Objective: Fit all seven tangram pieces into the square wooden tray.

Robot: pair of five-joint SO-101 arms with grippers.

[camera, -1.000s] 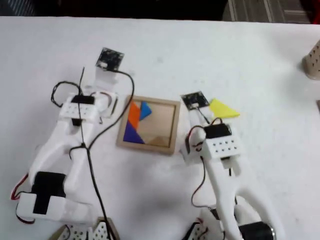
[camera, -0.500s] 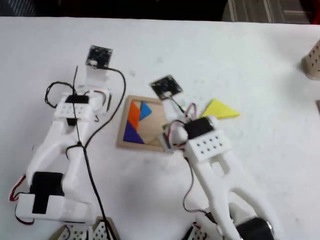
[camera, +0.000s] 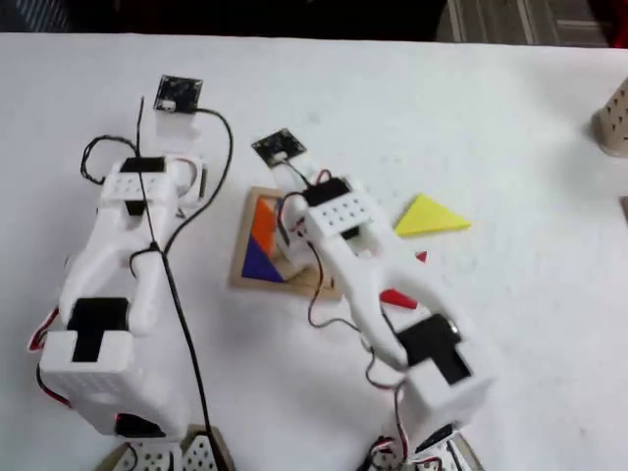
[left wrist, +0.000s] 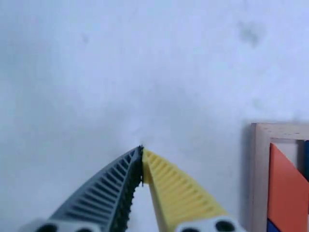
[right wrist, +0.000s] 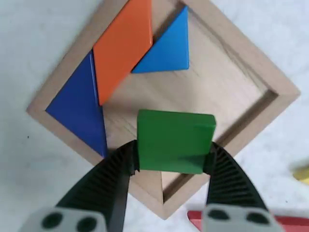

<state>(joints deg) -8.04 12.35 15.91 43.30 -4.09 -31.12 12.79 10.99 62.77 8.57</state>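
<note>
Right wrist view: the right tool (right wrist: 171,159) clamps a flat green square piece (right wrist: 176,137) by two opposite edges, its jaws parted just the width of the piece, and holds it over the bare floor of the square wooden tray (right wrist: 270,94). Three pieces already lie in the tray towards one corner: a dark blue triangle (right wrist: 77,106) with its short edges along two walls, an orange parallelogram (right wrist: 123,46) beside it, and a light blue triangle (right wrist: 166,48) touching the parallelogram. The green square sits askew to the tray's walls, yet one gripped edge runs roughly parallel to the dark blue triangle's long edge, with a tool finger between the two. The placing seems to turn on closing that gap while leaving the finger room, so it calls for a short sideways shift and not a turn of the wrist. Whether the square touches the tray floor cannot be told. On the white worktop (camera: 510,118), a yellow triangle (camera: 427,216) and a red piece (camera: 397,297) lie outside the tray, near the right arm. The left tool (left wrist: 141,154) is closed on nothing, over bare worktop beside the tray's outer wall.
</note>
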